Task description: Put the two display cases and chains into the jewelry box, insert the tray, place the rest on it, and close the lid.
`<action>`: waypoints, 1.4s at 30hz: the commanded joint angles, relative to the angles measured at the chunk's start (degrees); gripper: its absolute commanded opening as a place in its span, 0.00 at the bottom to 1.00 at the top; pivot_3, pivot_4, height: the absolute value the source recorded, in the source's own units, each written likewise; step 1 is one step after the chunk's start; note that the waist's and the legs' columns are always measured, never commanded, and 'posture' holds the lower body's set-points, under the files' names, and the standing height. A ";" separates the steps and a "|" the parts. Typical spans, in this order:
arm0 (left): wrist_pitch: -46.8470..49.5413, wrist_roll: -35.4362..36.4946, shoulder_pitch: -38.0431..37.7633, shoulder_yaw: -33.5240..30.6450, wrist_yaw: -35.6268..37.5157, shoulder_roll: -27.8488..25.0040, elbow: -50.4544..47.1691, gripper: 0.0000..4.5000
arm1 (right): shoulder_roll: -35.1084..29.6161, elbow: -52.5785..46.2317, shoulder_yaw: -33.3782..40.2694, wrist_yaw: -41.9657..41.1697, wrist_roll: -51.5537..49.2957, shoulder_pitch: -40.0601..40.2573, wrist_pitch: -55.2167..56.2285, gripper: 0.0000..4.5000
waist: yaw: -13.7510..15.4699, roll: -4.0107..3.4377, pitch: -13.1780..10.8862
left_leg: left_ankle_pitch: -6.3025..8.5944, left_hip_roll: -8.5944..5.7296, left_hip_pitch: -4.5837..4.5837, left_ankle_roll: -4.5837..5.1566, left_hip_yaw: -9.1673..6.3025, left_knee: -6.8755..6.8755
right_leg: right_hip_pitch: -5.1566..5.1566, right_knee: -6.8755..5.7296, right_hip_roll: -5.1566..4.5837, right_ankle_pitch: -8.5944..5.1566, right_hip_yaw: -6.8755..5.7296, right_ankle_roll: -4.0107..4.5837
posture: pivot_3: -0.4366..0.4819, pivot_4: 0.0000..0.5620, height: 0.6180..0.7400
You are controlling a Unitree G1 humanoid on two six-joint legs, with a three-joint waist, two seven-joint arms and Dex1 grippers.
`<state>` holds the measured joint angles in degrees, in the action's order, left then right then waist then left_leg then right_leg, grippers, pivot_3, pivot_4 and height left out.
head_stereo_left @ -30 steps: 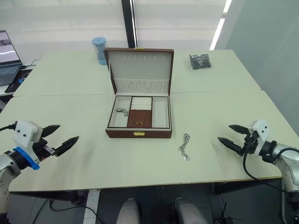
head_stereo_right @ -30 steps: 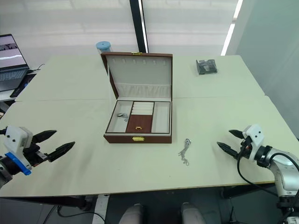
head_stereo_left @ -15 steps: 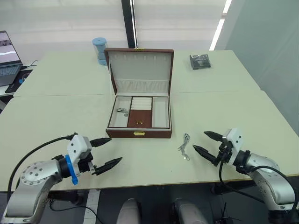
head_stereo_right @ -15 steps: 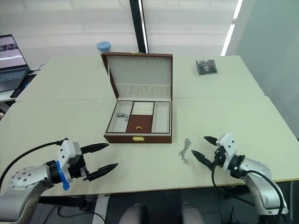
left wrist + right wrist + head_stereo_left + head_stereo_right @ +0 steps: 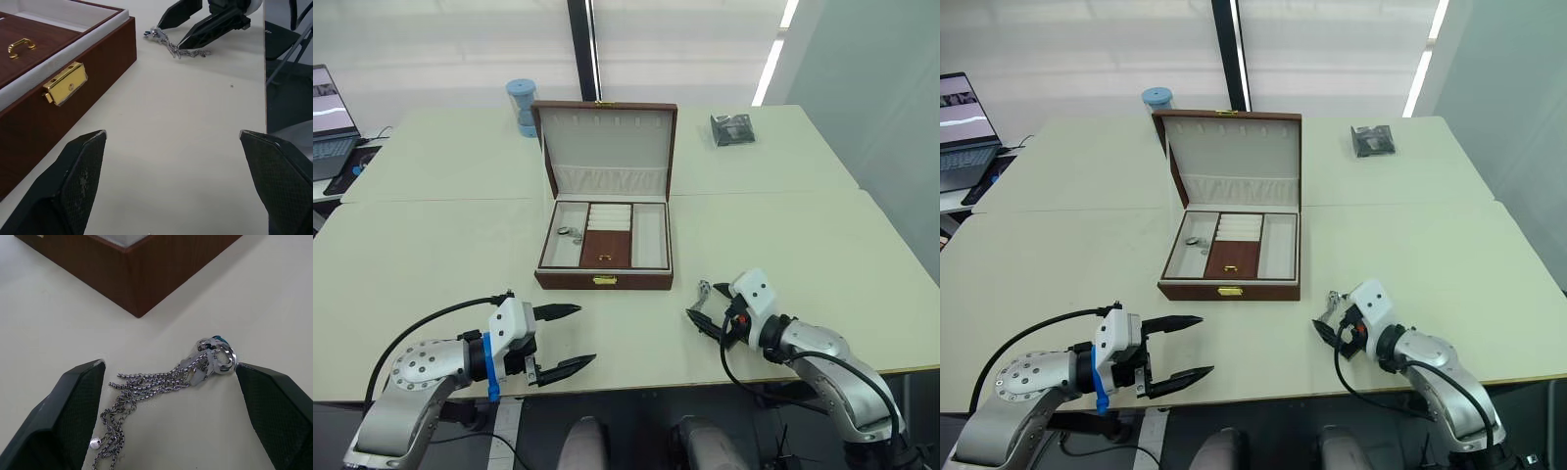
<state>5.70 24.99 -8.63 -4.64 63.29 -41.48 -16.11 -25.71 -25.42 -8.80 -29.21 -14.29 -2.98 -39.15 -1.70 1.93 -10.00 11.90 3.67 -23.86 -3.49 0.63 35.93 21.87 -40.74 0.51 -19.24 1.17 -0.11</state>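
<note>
Right gripper [image 5: 166, 396] sits low on the table [image 5: 440, 245] with fingers spread either side of the chains [image 5: 166, 379], near the box's [image 5: 604, 279] front right corner; the lid [image 5: 607, 147] stands open. Left gripper [image 5: 566, 339] hovers open, left of the box front.

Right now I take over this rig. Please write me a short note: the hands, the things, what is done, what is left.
Left hand: open, holding nothing, in front of the box.
Right hand: open, astride the chains on the table, not yet gripping.
Box: lid up, tray already inside, a small silvery piece in its left compartment.
Left: grasp the chains, put them in, close the lid.
</note>
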 commanded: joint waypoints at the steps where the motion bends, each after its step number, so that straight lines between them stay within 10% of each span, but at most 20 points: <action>1: -0.76 -0.23 0.22 0.24 -0.39 0.12 -2.46 1.00 | -0.36 -2.66 -1.53 1.06 1.38 -0.03 -0.80 0.99 | -0.01 0.02 0.01 | 0.00 0.00 0.01 0.00 -0.01 0.00 | 0.00 0.00 0.00 0.00 0.01 0.00 | 0.48 0.27 1.00; 13: 0.07 -0.56 0.74 1.01 -2.78 0.81 -3.05 1.00 | -0.25 3.37 -6.41 4.05 8.52 -1.70 -1.32 0.99 | -0.15 0.20 0.18 | 0.00 0.04 0.11 0.00 -0.06 0.02 | -0.09 -0.01 0.15 0.00 0.00 0.00 | 0.48 0.27 1.00; 33: -1.38 -0.63 1.35 1.07 -2.38 1.63 -0.64 1.00 | 1.67 4.53 -2.61 5.16 6.68 -2.23 -4.55 0.02 | -0.01 0.34 0.36 | 0.00 0.02 0.12 0.00 -0.13 0.04 | -0.16 0.01 0.14 0.00 -0.05 0.00 | 0.48 0.27 1.00; 42: -1.24 -0.71 1.92 1.53 -2.40 2.30 -0.59 1.00 | 2.14 2.08 -0.43 2.80 4.21 -2.11 -0.49 0.01 | -0.01 0.33 0.35 | 0.00 0.02 0.10 0.00 -0.14 0.04 | -0.17 0.02 0.14 0.00 -0.07 0.00 | 0.48 0.27 1.00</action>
<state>5.44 24.36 -7.00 -3.62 60.78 -39.47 -15.67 -23.60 -23.03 -10.19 -25.48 -8.96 -5.82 -40.00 -1.71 2.26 -9.65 11.90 3.69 -23.76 -3.48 0.49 35.96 21.70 -40.71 0.65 -19.24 1.10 -0.11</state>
